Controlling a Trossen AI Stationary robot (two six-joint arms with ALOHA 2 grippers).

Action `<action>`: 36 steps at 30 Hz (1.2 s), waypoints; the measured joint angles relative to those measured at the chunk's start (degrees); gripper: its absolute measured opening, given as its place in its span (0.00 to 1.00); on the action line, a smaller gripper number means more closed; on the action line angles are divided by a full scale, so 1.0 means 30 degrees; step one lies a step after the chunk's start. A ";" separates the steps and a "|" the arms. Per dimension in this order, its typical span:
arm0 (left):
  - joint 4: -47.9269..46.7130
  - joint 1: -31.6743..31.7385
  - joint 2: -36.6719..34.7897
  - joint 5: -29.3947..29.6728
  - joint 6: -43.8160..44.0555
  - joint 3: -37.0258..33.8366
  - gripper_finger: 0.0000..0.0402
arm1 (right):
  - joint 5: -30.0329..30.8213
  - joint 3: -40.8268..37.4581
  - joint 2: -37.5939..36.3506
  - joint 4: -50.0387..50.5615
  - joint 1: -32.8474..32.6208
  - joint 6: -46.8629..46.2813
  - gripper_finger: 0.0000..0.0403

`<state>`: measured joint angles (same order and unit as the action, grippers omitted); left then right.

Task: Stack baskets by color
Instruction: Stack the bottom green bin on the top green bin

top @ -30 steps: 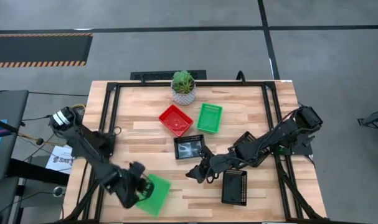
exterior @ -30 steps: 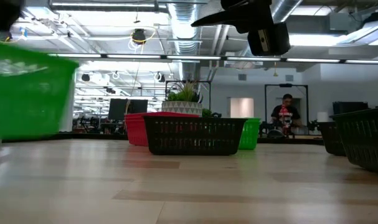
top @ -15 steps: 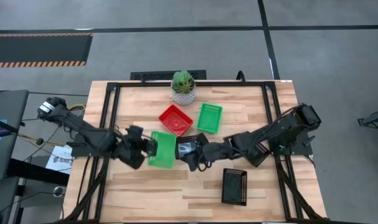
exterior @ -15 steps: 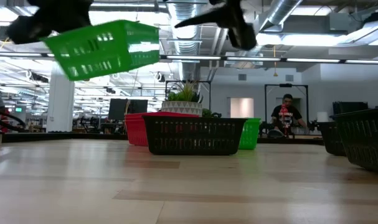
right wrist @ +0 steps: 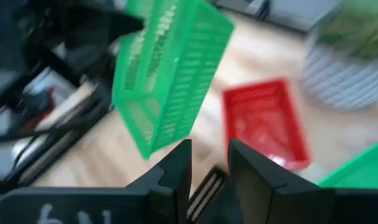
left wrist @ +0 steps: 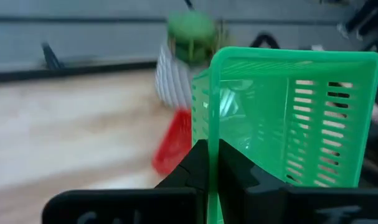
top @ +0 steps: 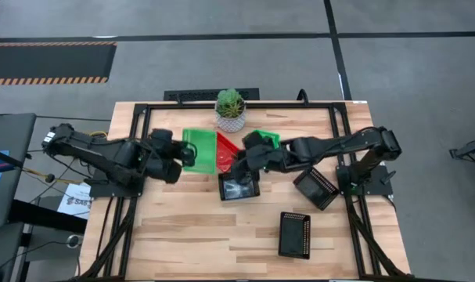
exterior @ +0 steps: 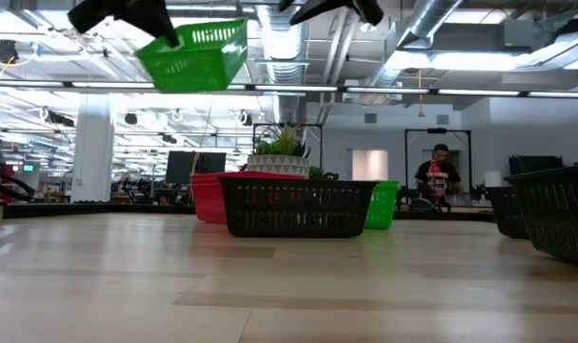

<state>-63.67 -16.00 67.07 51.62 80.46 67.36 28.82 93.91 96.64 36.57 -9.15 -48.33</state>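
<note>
My left gripper (top: 181,153) is shut on a green basket (top: 199,149) and holds it high above the table, left of the red basket (top: 228,153). In the low view this green basket (exterior: 193,57) hangs well above the others. My right gripper (top: 239,163) hovers open above the red basket and the middle black basket (top: 239,188), with nothing between its fingers (right wrist: 176,168). A second green basket (top: 272,138) rests on the table beyond the right arm, partly hidden by it. Two more black baskets (top: 315,188) (top: 294,233) rest on their bottoms at the right. My left gripper pinches one wall of the green basket at its rim (left wrist: 208,134) between the two fingers, one on each face of the wall. The fingers come from the table's left, slanting down. The basket is lifted clear of the table, slightly tilted, and reaches away from the fingers toward the table's middle.
A small plant in a white pot (top: 230,110) stands at the middle of the far edge, just behind the baskets. The near half of the wooden table (top: 190,235) is bare on the left. A black frame (top: 139,141) runs along the table's sides.
My left gripper has risen from the near left corner and swung toward the far edge and the table's middle, carrying the green basket from low over the table to high beside the red basket. My right gripper has risen and gone from the near black basket toward the far edge.
</note>
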 joint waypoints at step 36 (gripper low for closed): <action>0.6920 0.3838 0.0612 0.1517 -0.9252 0.1825 0.00 | 0.1549 0.0904 0.0067 -0.4062 0.3336 0.5136 0.60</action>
<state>-42.91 -4.49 68.90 56.17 52.71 72.84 33.47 96.62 96.84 24.38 0.86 -32.93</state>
